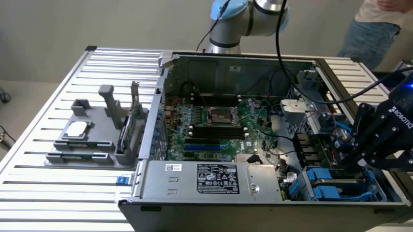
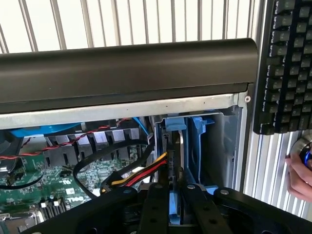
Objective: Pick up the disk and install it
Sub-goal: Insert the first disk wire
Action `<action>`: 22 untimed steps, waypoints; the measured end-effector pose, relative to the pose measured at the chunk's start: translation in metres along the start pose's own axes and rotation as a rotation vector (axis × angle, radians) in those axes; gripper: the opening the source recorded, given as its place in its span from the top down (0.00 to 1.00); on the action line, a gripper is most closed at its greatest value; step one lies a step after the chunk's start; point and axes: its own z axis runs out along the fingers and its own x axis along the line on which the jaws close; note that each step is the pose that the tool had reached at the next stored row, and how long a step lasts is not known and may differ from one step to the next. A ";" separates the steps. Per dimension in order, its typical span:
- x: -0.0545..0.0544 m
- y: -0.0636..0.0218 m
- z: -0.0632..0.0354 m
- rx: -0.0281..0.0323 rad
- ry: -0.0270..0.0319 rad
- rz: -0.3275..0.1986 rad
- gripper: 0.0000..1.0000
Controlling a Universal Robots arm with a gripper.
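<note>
Observation: the pincer is narrow, its two fingers clamped on the thin upper edge of the disk. The disk stands on edge in its blue carrier, partly down in the drive bay. In the exterior view the pincer is at the lower right of the frame, inside the corner of the computer case, just above the other blue carriers.

Hazard 1: a bundle of red, yellow and black cables lies just beside the disk. If the disk goes lower, the carrier could likely catch or pinch these wires against the bay wall.

Hazard 2: the hold is on a thin edge only. A slight tilt could bind the carrier against the bay sides. Downward force might then slide the disk in the fingers or jam it askew.

Hazard 3: whether the carrier sits squarely in its guides cannot be told; the lower end is hidden.

Hazard 4: a person's hand rests on the tabletop beside the case, below a keyboard, near the arm's working area.
</note>
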 end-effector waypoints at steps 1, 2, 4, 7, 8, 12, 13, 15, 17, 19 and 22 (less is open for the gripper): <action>0.000 0.0003 -0.0001 -0.0004 -0.0003 -0.004 0.84; 0.000 0.0004 -0.0002 -0.0008 -0.0004 -0.007 0.84; 0.000 0.0006 -0.0001 -0.0015 -0.0004 -0.014 0.84; 0.000 0.0008 0.0002 -0.0030 0.0010 -0.029 0.84; 0.000 0.0008 0.0003 -0.0034 0.0045 -0.036 0.84; 0.000 0.0008 0.0004 -0.0038 0.0067 -0.044 0.84; 0.000 0.0008 0.0004 -0.0038 0.0067 -0.044 0.84; 0.000 0.0009 0.0008 -0.0044 0.0067 -0.044 0.84; 0.000 0.0011 0.0014 -0.0064 0.0068 -0.044 0.84; 0.000 0.0011 0.0016 -0.0084 0.0069 -0.044 0.84; 0.000 0.0011 0.0017 -0.0107 0.0072 -0.043 0.84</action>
